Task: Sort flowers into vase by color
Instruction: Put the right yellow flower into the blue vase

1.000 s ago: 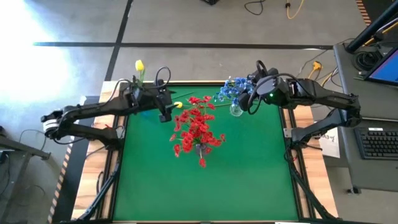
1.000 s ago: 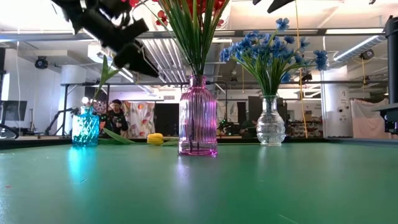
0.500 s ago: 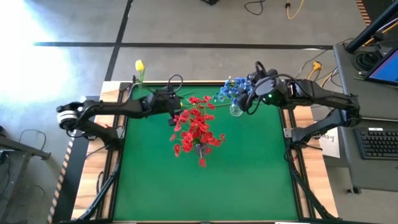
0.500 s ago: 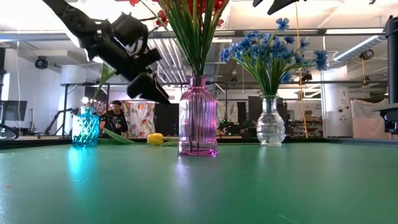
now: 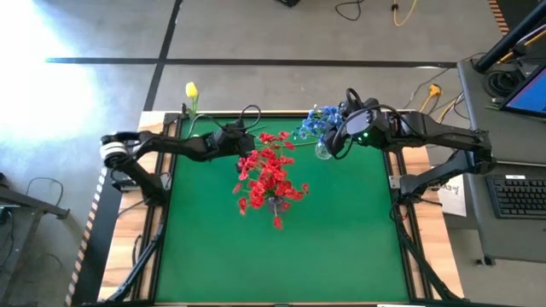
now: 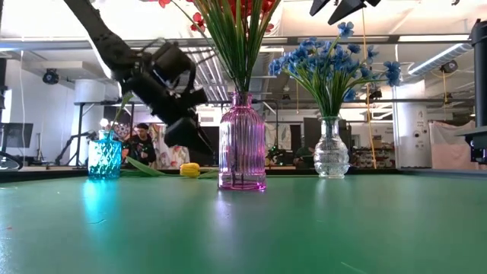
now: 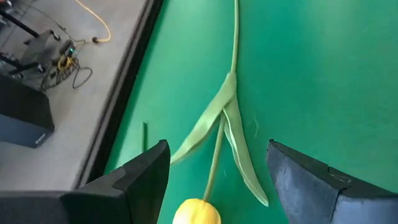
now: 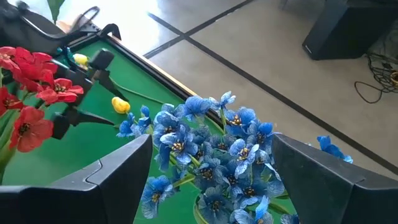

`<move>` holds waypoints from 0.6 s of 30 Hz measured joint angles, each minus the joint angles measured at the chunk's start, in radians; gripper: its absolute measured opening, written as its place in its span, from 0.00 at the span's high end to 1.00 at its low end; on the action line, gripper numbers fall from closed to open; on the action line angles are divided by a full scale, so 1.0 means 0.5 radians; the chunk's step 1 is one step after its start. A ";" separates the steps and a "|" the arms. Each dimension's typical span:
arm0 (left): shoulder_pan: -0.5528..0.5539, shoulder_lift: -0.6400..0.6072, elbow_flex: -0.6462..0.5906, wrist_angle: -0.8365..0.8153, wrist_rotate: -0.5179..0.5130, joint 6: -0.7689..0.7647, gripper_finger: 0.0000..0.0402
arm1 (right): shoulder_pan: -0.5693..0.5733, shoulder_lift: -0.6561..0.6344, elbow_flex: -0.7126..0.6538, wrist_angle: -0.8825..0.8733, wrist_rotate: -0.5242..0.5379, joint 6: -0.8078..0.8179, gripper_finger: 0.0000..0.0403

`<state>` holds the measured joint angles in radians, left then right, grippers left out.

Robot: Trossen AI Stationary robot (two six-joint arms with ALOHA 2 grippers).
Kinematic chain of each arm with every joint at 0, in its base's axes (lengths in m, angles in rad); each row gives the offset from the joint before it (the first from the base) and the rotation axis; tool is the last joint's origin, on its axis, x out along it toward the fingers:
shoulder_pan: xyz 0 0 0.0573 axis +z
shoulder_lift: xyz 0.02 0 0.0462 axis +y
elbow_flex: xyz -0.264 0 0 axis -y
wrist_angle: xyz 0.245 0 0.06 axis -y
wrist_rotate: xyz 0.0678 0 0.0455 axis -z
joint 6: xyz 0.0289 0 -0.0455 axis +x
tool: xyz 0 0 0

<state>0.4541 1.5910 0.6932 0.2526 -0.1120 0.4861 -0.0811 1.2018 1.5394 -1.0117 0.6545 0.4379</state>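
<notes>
**One of two yellow tulips still flat on the mat**

While the left gripper point(image 5: 241, 143) reaches in at the far edge of the green table point(image 5: 341, 247), high view shows red flowers point(image 5: 271, 175) filling the centre vase and blue flowers point(image 5: 314, 125) in the clear vase at the far right. One yellow tulip point(image 5: 191, 89) already stands at the far-left corner. Right gripper point(image 5: 334, 141) hangs just beside the blue bunch, fingers spread, nothing in them.

Low view: loose yellow tulip point(image 6: 189, 170) lies on the mat between the teal vase point(image 6: 104, 157) and the pink ribbed vase point(image 6: 243, 144). Left gripper sits above it, close to the pink vase. Clear glass vase point(image 6: 332, 150) stands well apart to the right. A person point(image 6: 140, 141) is in the room behind.

Left wrist view: jaws apart, empty, straddling the tulip bud point(image 7: 196, 211). The thin stem point(image 7: 233, 37) runs away from the bud, with two long leaves point(image 7: 219, 127) splayed off it.

Right wrist view: blue blossoms fill the space between the open fingers, touching neither as far as I can tell.

Handling, my read:
- Light, springy plastic stem; it will likely flex and swing once lifted.
- Bud is soft, so pinch the bare stem between bud and leaves or just past them, not the head.
- Flat on the mat, so fingertips need to get right down.
- In the way: pink vase and overhanging red sprays next to the approach; the teal vase mouth is narrow and already holds a stem.
</notes>
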 joint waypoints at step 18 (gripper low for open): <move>0.082 0.436 0.001 0.443 -0.011 0.002 0.38 | 0.000 0.000 0.002 0.000 0.001 0.000 0.22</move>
<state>0.4949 1.8090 0.6937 0.4742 -0.1173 0.4870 -0.0811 1.2018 1.5402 -1.0115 0.6548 0.4381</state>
